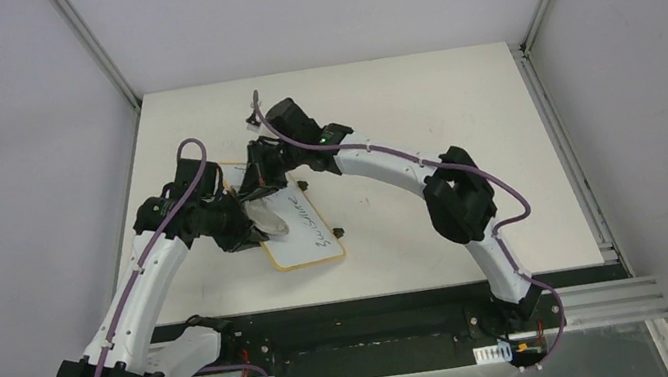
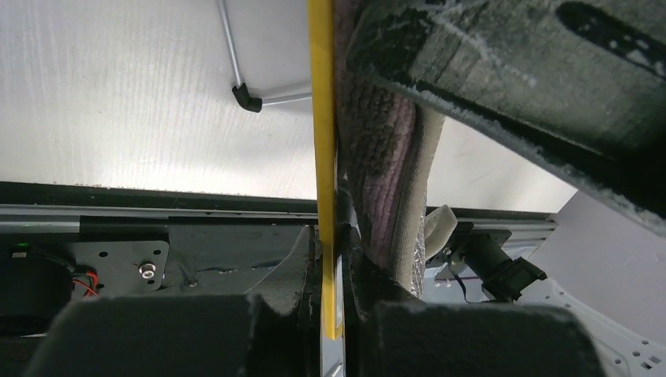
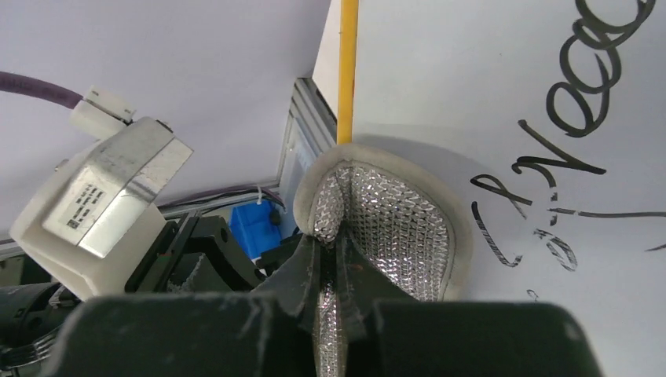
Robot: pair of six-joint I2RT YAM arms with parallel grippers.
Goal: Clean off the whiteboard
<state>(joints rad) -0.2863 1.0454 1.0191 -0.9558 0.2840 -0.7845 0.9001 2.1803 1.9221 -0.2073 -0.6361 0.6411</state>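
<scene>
**A:** Nearest is the left gripper [image 2: 330, 253]. It is clamped on the whiteboard [image 1: 305, 236]?

**B:** Yes, on the thin tan rim [image 2: 320, 118], at the board's 9 o'clock edge. The board sits toward 8 o'clock from the middle of the table [image 1: 420, 114]. I judge it light, stiff and slippery, so the rim is the right place to hold.

**A:** And the right gripper [image 3: 339, 263]?

**B:** Pinched together on the soft silver pad [image 3: 393, 220], which seems pressed against the white face. The black handwriting [image 3: 581, 133] stands at 3 o'clock of the pad, not wiped yet.
</scene>
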